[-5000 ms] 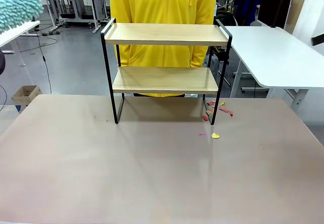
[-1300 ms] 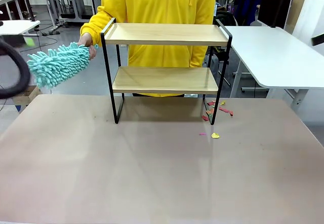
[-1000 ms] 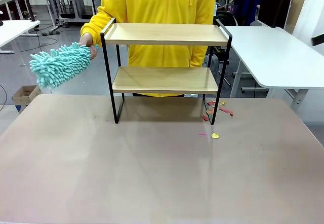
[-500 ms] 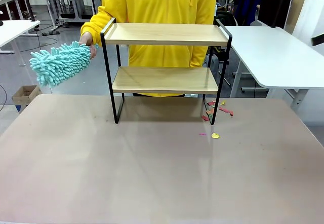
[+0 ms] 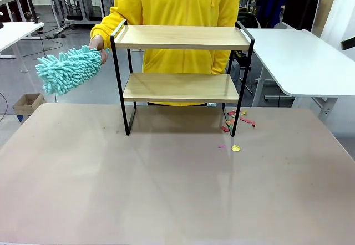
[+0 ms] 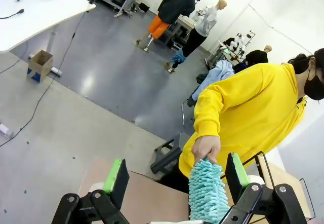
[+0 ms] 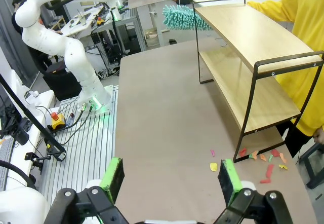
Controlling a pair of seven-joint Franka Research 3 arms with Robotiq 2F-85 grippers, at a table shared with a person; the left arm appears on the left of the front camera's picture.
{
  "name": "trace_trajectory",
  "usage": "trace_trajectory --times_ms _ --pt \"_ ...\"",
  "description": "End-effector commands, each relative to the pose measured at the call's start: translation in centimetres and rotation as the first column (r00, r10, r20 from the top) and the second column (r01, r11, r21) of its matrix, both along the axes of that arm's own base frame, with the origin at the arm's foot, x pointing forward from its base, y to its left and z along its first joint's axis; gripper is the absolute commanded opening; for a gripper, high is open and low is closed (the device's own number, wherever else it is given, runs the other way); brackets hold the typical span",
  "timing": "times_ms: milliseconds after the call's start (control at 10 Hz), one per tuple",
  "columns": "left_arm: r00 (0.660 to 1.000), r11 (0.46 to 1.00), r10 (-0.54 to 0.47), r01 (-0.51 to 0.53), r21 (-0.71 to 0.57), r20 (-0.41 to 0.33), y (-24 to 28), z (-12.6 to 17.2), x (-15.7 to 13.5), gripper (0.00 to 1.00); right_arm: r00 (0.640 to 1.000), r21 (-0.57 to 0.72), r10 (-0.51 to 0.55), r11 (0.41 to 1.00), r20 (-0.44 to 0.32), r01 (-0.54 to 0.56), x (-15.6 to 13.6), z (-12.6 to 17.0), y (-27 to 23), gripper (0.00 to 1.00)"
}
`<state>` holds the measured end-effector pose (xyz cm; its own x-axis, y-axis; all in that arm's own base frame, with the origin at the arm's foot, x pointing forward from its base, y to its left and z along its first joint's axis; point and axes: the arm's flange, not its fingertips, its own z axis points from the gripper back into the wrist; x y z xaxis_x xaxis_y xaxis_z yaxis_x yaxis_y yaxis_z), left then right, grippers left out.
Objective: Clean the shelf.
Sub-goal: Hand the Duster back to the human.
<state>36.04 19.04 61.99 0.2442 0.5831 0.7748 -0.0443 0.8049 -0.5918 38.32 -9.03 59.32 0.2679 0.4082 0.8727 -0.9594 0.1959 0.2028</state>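
A teal duster (image 5: 67,70) is held out by the person's hand (image 5: 99,44) beside the shelf (image 5: 182,73).

The shelf is stood at the far middle of the table (image 5: 166,189), both boards bare, with coloured scraps (image 5: 236,124) scattered by its right foot. The left gripper (image 6: 176,179) is spread wide before the duster, untouched by it; the right gripper (image 7: 172,181) is likewise spread, nothing pinched.
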Motion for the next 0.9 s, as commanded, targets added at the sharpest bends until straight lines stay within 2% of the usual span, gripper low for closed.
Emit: trace_trajectory --times_ms 0,800 --pt "1.000 1.000 0.005 -0.005 0.008 0.002 -0.12 -0.08 -0.36 1.00 1.000 0.003 0.005 1.000 0.001 -0.005 -0.15 0.29 0.00 1.00" --pt "1.000 1.000 0.005 -0.005 0.008 0.002 -0.12 -0.08 -0.36 1.00 1.000 0.003 0.005 1.000 0.001 -0.005 -0.15 0.29 0.00 1.00"
